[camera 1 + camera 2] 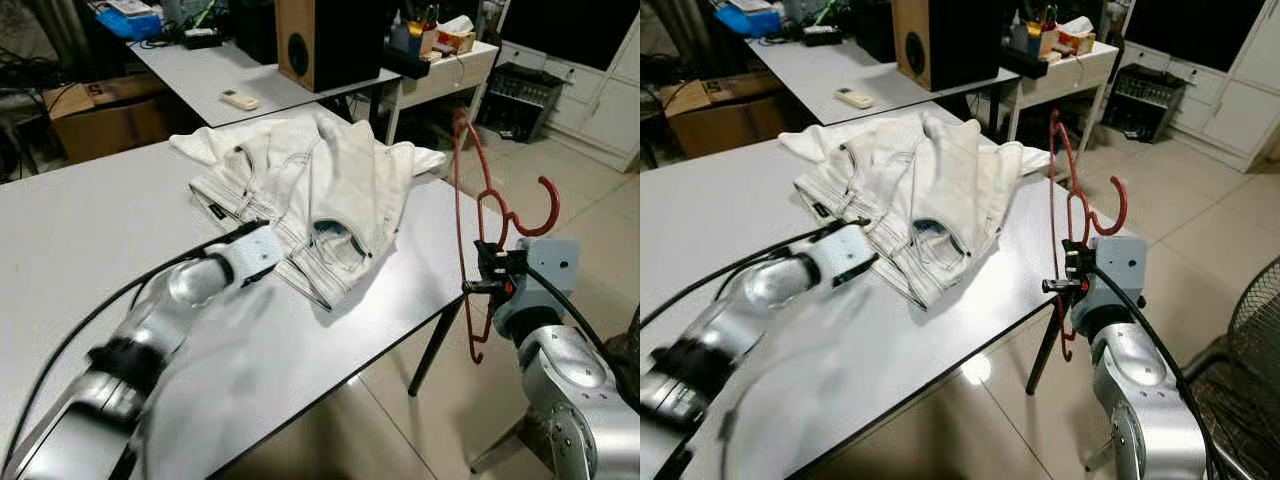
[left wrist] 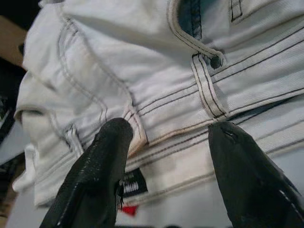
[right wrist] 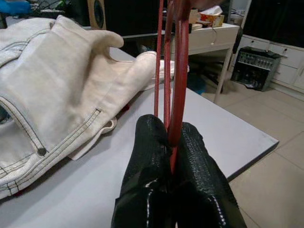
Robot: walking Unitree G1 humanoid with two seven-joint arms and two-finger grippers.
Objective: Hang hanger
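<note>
R gripper (image 1: 487,268) fingers pinch red hanger (image 1: 478,205) tight, off worktop (image 1: 90,225) edge. L gripper (image 2: 164,156) fingers wide apart at white jeans (image 1: 320,195). Keep hanger straight up, grab waistband slow.

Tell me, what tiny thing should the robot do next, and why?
Probably ease the open left claw down and shut it on the white jeans waistband. Its fingers already straddle that edge, while the right claw grips the red hanger beside the table.

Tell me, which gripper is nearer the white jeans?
Left. The left gripper hovers open right at the jeans; the right gripper holds the red hanger beyond the table edge.
</note>
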